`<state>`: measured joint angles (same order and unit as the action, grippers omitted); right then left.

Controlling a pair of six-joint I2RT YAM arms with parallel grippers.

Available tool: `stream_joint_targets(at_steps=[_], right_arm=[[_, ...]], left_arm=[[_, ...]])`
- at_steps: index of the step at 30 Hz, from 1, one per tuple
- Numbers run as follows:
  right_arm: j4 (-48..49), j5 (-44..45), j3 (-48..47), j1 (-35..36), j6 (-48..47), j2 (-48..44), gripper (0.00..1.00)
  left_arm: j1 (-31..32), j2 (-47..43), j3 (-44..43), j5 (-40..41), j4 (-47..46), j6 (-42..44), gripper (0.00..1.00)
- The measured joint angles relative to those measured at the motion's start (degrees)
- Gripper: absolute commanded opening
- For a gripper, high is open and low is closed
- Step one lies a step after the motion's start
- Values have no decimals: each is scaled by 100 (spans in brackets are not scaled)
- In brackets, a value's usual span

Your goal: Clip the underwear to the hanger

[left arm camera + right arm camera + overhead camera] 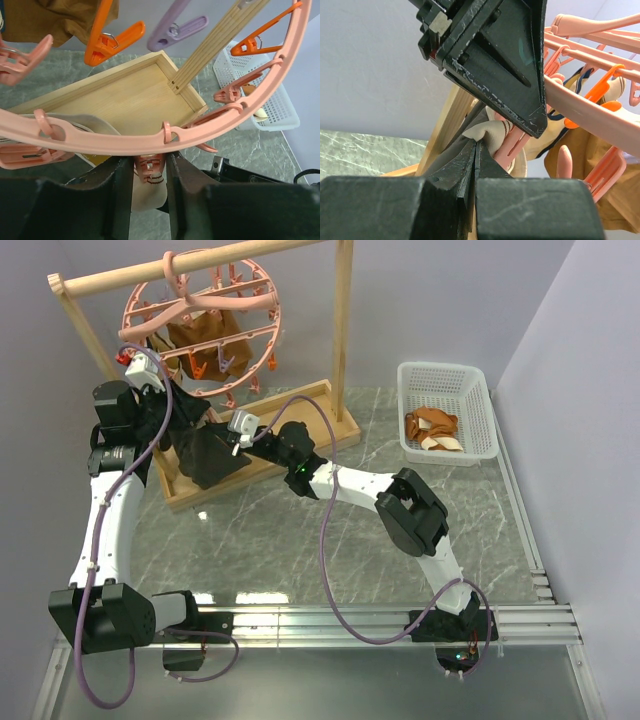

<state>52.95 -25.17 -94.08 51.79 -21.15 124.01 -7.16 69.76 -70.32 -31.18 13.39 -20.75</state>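
The salmon-pink hanger [262, 285] hangs by its hook from the wooden rod. In the left wrist view its ring [125, 142] crosses just above my fingers. My left gripper [185, 405] reaches under the ring. Its two fingers [182, 195] press against both sides of a pink clip [150, 167], with the pale waistband [147, 200] below it. The dark underwear [215, 458] hangs over the rack's tray. My right gripper [476, 150] is shut on the edge of its pale waistband [487, 132], which sits in the clip [512, 145].
The wooden rack has a tray base [300, 405] and a post [343, 330] close to both grippers. Brown cloth [205, 335] hangs on the hanger, alongside orange [107, 40] and purple [177, 30] clips. A white basket [480, 410] at right holds orange-and-cream garments [432, 428].
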Motion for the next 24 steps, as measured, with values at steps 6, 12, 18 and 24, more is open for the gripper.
stream_joint_targets(at_steps=[6,12,18,24], right_arm=[[-31,-22,0,-35,-79,0,0],[-35,-81,0,-79,-109,0,0],[-35,-116,0,-109,-133,0,0],[-68,-136,0,-190,-197,0,0]], left_arm=[[0,4,-42,42,72,-83,34],[0,4,-52,103,105,-160,38],[2,13,-85,133,125,-192,43],[0,11,-109,162,199,-295,53]])
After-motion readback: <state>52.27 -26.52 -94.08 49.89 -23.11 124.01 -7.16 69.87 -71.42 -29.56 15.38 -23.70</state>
